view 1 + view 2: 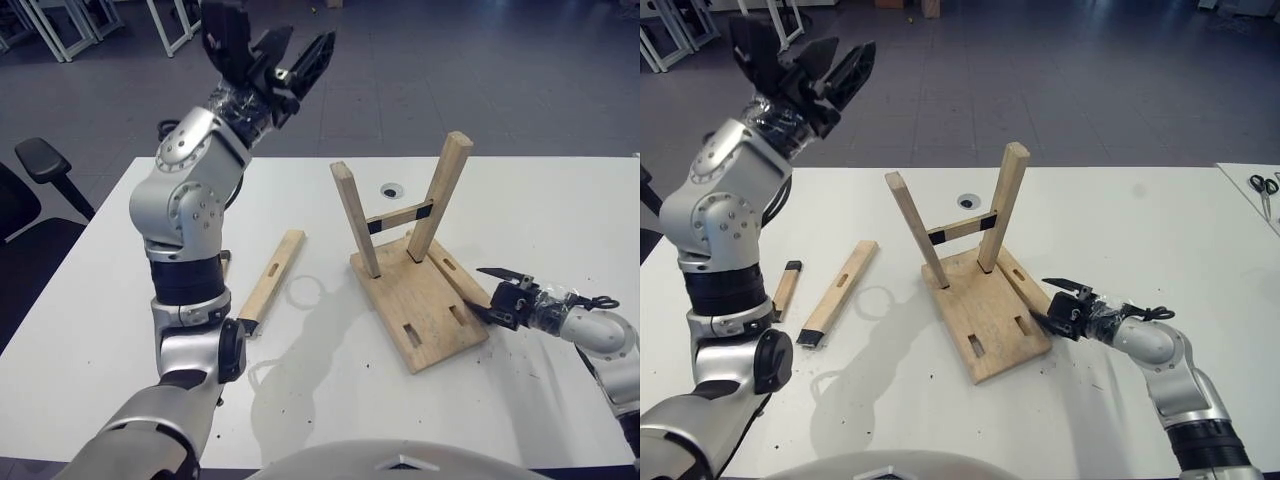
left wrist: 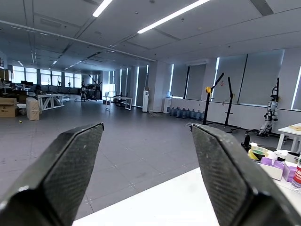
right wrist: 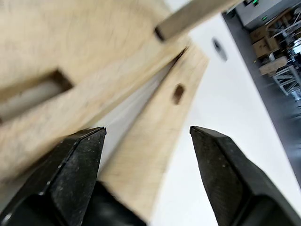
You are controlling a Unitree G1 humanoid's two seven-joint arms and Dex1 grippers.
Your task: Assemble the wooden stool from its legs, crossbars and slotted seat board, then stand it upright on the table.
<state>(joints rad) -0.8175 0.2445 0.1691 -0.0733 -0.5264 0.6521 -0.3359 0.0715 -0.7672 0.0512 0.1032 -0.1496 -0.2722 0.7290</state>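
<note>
The slotted seat board (image 1: 425, 315) lies flat on the white table (image 1: 560, 210). Two legs (image 1: 356, 220) (image 1: 440, 195) stand in its far slots, leaning and joined by a crossbar (image 1: 398, 217). A third leg (image 3: 155, 141) lies against the board's right edge. My right gripper (image 1: 492, 295) is open, its fingers on either side of that leg's near end. A loose leg (image 1: 840, 290) and a short crossbar (image 1: 787, 287) lie left of the board. My left gripper (image 1: 270, 55) is raised high above the table's left rear, open and holding nothing.
A round cable hole (image 1: 390, 189) sits in the table behind the stool parts. An office chair (image 1: 40, 160) stands off the table's left edge. Scissors (image 1: 1265, 185) lie on a neighbouring table at the right. Bare tabletop stretches along the front.
</note>
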